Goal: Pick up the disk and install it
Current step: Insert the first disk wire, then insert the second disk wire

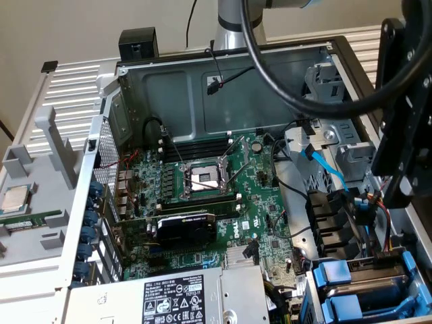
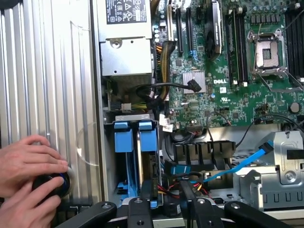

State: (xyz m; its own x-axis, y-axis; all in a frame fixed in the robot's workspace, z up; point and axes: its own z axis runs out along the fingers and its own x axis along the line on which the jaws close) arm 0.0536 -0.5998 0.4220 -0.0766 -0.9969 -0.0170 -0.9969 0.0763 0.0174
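Wrist view: gripper point(image 2: 166, 209) poised over drive cage point(image 2: 135, 156), fingers part-spread, grasping nothing I can make out. Disk point(image 2: 147, 156) seated in cage beside power supply point(image 2: 126, 42). Risks: person's hands point(image 2: 31, 173) close to cage; red and blue cables point(image 2: 223, 171) could snag fingers.

The arm point(image 1: 233, 23) is seen at the top of the exterior view, its silver column standing upright. The gripper point(image 1: 401, 135) is seen as a black assembly at the exterior view's right edge, hung from above. In the wrist view the gripper point(image 2: 164, 206) is shown with black linkage bars spread to both sides and two fingers point(image 2: 146, 197) set somewhat apart, nothing visibly clasped between them.
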